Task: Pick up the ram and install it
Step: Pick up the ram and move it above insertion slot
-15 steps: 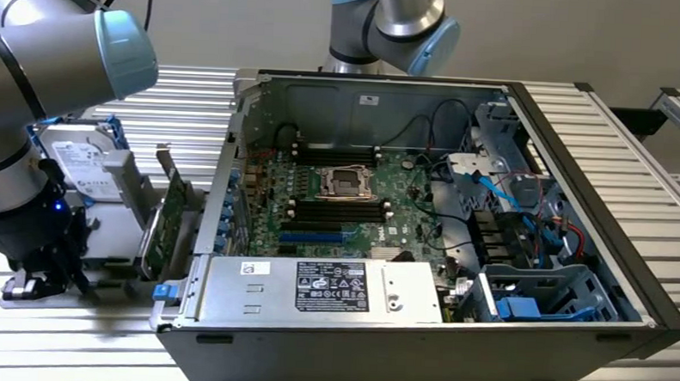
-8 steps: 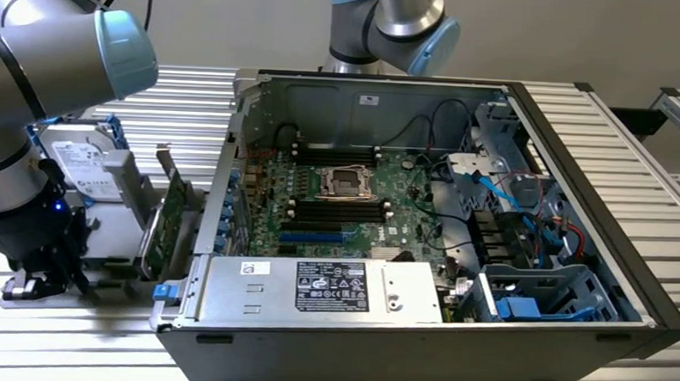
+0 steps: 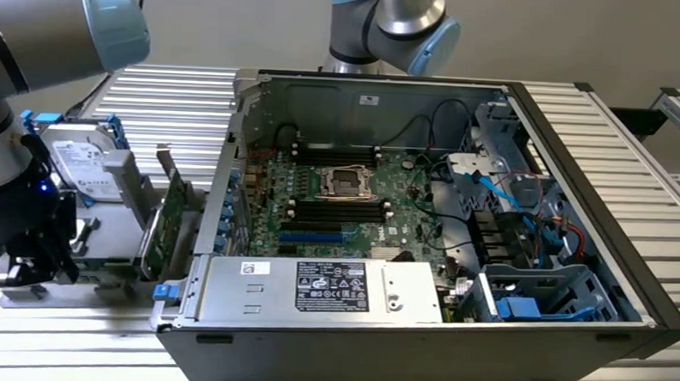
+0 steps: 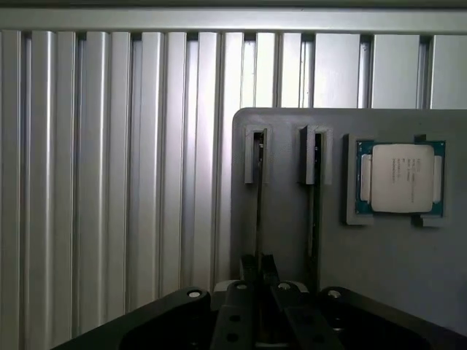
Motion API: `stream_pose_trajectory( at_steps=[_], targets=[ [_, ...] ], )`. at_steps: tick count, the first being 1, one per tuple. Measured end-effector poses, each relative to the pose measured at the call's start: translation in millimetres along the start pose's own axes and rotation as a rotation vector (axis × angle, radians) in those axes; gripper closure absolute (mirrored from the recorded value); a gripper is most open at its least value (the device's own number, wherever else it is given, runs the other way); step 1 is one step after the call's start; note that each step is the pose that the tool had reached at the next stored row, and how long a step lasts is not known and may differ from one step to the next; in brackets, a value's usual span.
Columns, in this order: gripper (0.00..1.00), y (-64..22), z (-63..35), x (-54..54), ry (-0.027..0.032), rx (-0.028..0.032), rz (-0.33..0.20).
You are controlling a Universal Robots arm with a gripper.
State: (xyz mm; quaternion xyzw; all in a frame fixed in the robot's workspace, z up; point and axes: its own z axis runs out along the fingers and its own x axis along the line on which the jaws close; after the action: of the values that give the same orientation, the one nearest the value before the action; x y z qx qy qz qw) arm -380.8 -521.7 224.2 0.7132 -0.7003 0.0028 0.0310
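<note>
Ram [image 4: 258, 208] stands edge-on in a holder [image 4: 284, 219] slot, chips can't be made out. Its near end is hidden between the gripper [image 4: 259, 268] fingers [image 4: 246, 270] pinched on it. Second stick [image 4: 314, 211] is also edge-on, near end behind the gripper body. Holder cut off by the picture edge. CPU [image 4: 401, 179] print too small to read. In the exterior view the arm [image 3: 26, 30] is cut by the top and left edges, and its wrist blocks the holder slots. Hard drive [image 3: 83, 166] and power supply [image 3: 325, 286] labels are unreadable.
</note>
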Motion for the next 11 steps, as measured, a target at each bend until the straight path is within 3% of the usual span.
stream_pose_trajectory(
  at_steps=[7, 11],
  targets=[
    [0.86, 0.2, -31.8, 1.6, 0.0, -0.0001, 0.0],
    [0.86, -5.2, -50.2, 2.5, 0.0003, 0.0001, -0.006]
  ],
)
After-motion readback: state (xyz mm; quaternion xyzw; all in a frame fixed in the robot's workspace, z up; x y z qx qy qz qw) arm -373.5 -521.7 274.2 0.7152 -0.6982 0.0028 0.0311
